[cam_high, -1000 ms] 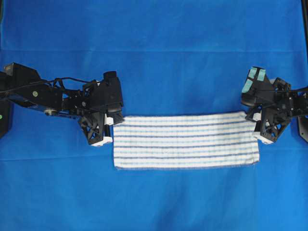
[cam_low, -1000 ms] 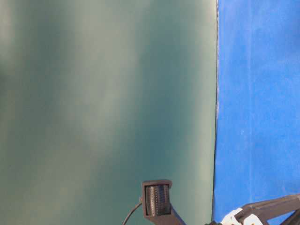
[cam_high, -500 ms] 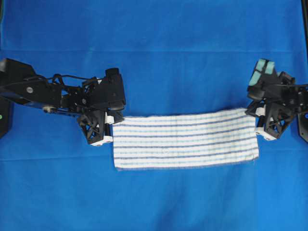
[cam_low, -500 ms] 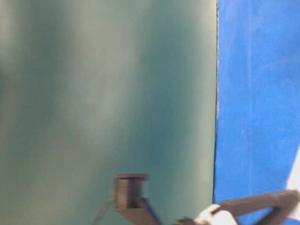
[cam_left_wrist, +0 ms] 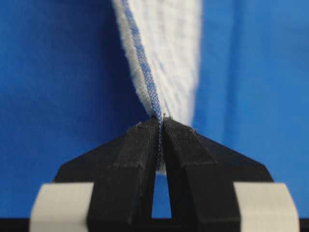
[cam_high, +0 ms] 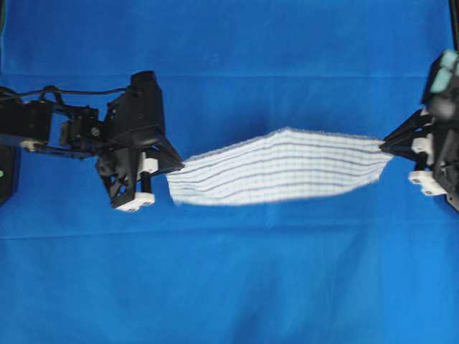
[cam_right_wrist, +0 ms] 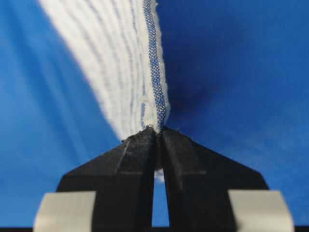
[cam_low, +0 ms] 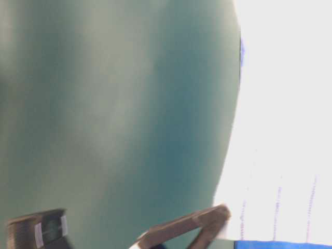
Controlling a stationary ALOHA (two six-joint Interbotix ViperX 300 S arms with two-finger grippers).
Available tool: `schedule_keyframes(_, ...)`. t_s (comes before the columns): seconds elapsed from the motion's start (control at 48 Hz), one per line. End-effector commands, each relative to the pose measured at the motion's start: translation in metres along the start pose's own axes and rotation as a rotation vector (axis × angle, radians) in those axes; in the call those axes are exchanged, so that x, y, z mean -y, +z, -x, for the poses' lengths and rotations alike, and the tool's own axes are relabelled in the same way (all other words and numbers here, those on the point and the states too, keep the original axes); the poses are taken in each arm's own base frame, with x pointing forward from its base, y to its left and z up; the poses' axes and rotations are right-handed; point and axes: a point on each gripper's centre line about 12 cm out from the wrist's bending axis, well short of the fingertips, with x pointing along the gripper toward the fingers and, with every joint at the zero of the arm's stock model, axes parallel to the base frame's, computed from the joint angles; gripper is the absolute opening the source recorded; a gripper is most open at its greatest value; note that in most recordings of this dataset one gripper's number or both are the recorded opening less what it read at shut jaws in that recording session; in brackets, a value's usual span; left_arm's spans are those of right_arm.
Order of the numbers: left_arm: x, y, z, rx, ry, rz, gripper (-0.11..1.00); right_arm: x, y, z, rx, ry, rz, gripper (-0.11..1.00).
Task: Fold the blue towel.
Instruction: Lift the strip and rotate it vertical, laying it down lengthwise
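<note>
The white woven rectangular towel w/ thin dark-blue stripes and a faint light-blue check (cam_high: 280, 168) is held up off the table, stretched betw. the two claws across the middle of the overhead view. It is pinched at its left end by the left claw (cam_high: 174, 166) and at its right end by the right claw (cam_high: 386, 147). The cloth is seen bowed, its far edge arched upward near the centre, and blurred. In the left wrist view the black fingers (cam_left_wrist: 140, 159) are clenched on the hemmed blue edge of the towel (cam_left_wrist: 159, 58); in the right wrist view the same is seen, black fingers (cam_right_wrist: 140, 164) pressed together on the striped hem (cam_right_wrist: 145, 72). The table is covered by a plain solid-blue sheet (cam_high: 229, 287). In the table-level view a white cloth w/ faint stripes (cam_low: 280, 129) fills the right side, overexposed; detail cannot be made out.
</note>
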Motion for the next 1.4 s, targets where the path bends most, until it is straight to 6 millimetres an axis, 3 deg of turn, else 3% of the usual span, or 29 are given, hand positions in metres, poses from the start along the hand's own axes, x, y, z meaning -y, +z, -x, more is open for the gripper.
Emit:
schedule_keyframes(0.0,0.008,0.011,0.016,0.055,-0.022,-0.011,0.01,-0.003,0.009,0.010,0.039,0.017,-0.009,0.05)
schedule_keyframes(0.354,0.019,0.015,0.019,0.091,-0.053,-0.026,0.01,-0.001,0.015,0.009,0.064,-0.001,0.017,0.05)
schedule_keyframes(0.583,0.062,0.023,0.011,0.151,-0.153,-0.096,0.01,0.012,0.035,-0.004,0.105,-0.074,-0.004,0.05)
schedule_keyframes(0.875,0.097,0.042,-0.026,0.169,-0.204,-0.136,0.01,0.042,0.079,-0.022,0.187,-0.195,-0.027,0.05)
schedule_keyframes(1.104,0.113,0.065,-0.065,0.184,-0.210,-0.139,0.01,0.067,0.116,-0.043,0.220,-0.272,-0.008,0.05)
schedule_keyframes(1.375,0.127,0.091,-0.092,0.217,-0.219,-0.140,0.01,0.086,0.159,-0.070,0.250,-0.316,0.027,0.05)
